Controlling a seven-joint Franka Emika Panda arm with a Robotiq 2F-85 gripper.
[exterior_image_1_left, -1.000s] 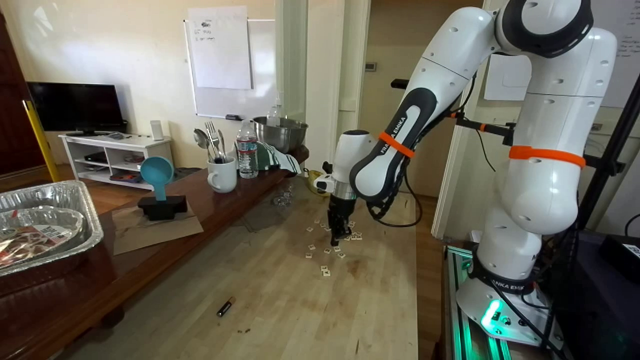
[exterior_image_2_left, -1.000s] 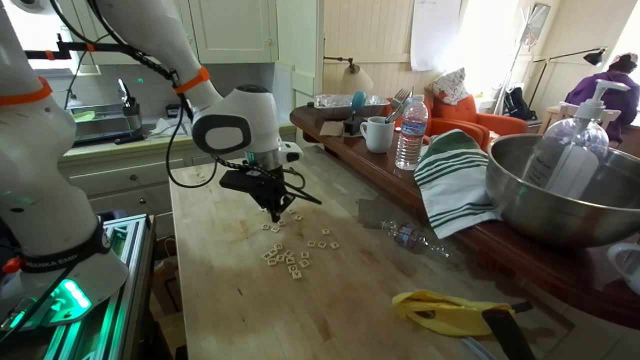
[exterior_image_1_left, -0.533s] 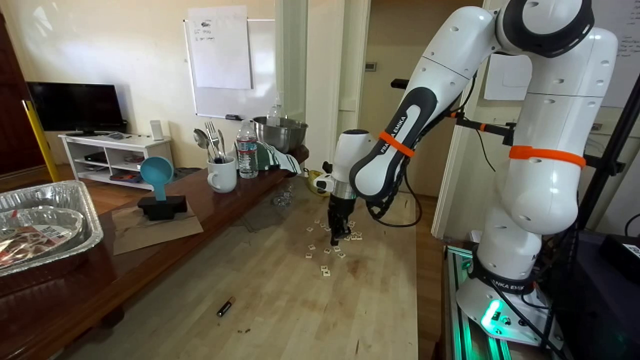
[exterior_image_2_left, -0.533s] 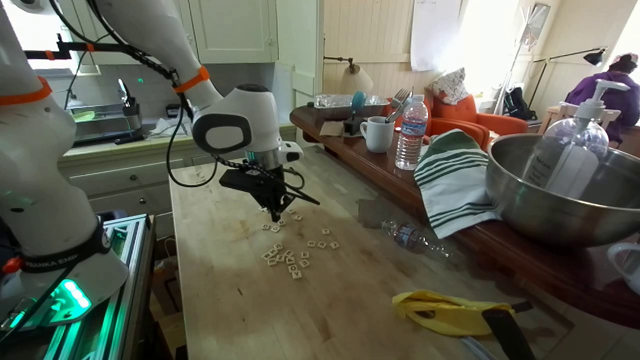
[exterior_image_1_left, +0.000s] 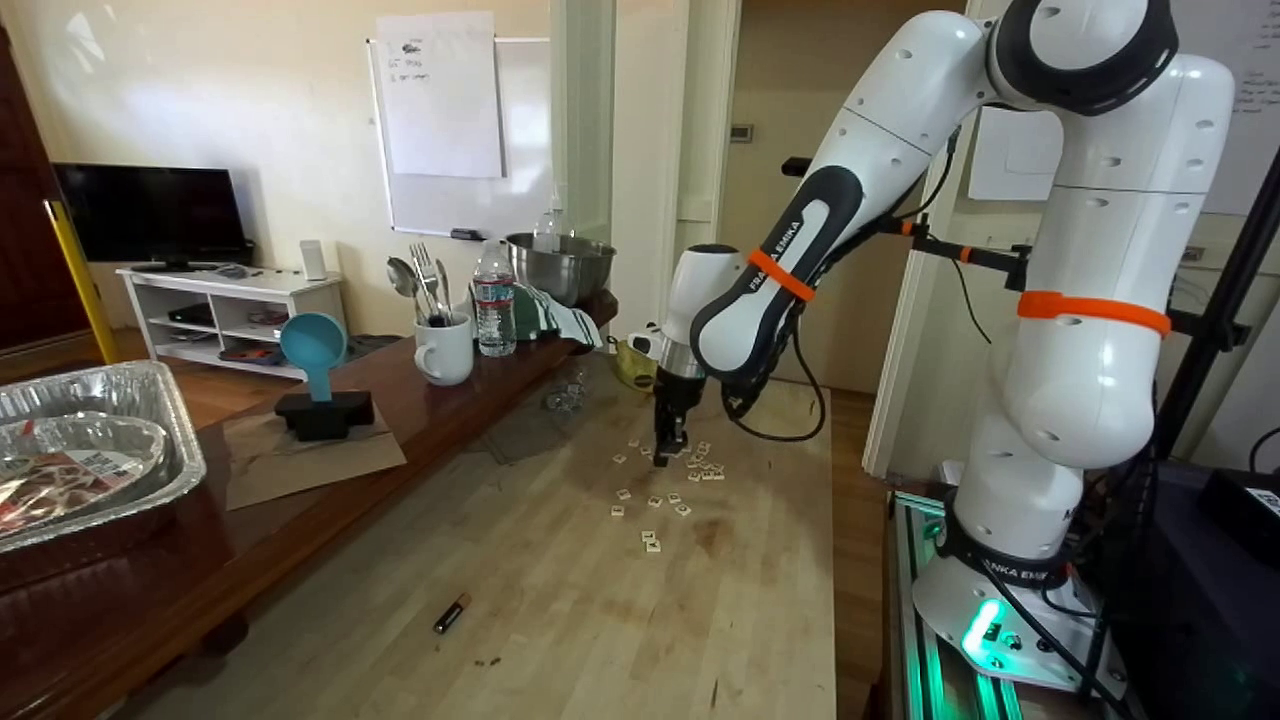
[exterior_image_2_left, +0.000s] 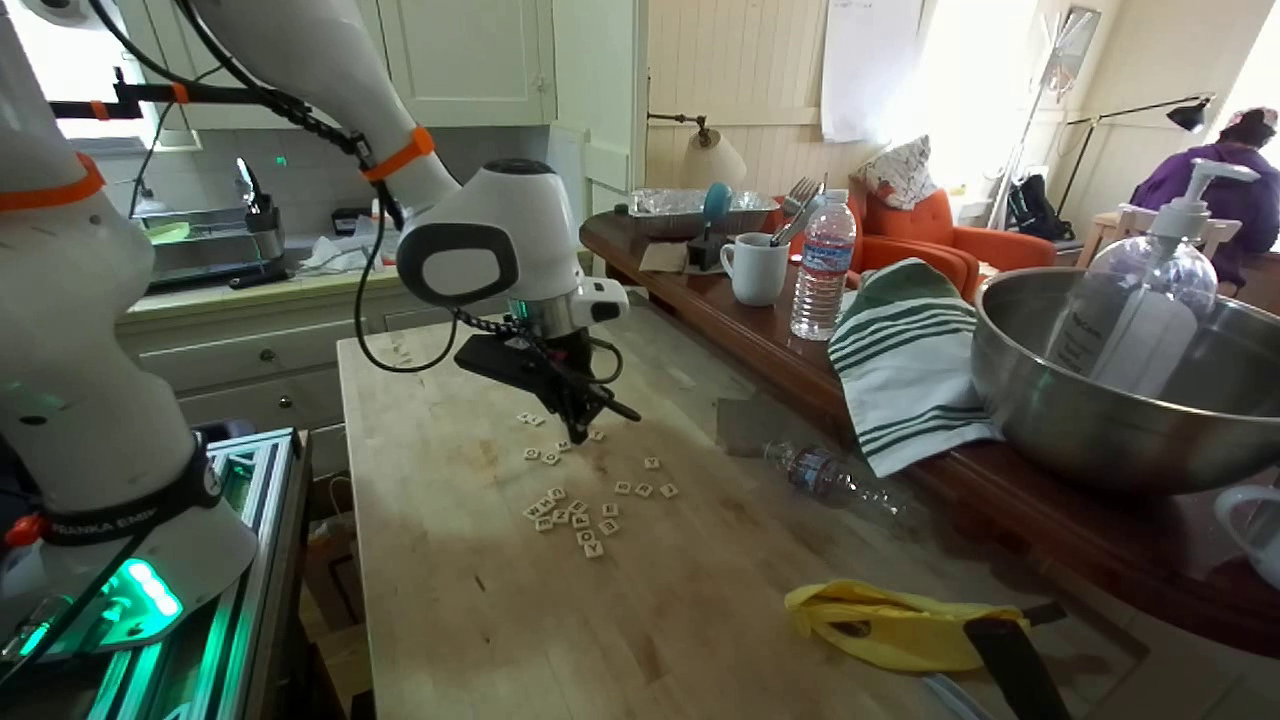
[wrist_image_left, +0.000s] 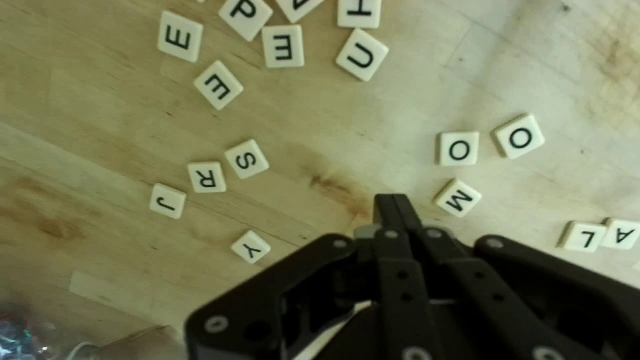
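1. One letter tile (wrist_image_left: 458, 198) lies on the wooden table (exterior_image_1_left: 740, 600), just right of the gripper (wrist_image_left: 391, 200) in the wrist view; two O tiles (wrist_image_left: 459, 149) are near to it.
2. The gripper is clenched and points down.
3. The arm (exterior_image_1_left: 870, 130) bends high and slopes down leftward in an exterior view.
4. There, one battery (exterior_image_1_left: 452, 613) lies nearer; one mug (exterior_image_1_left: 445, 350) stands on the dark counter (exterior_image_1_left: 430, 410), at left.
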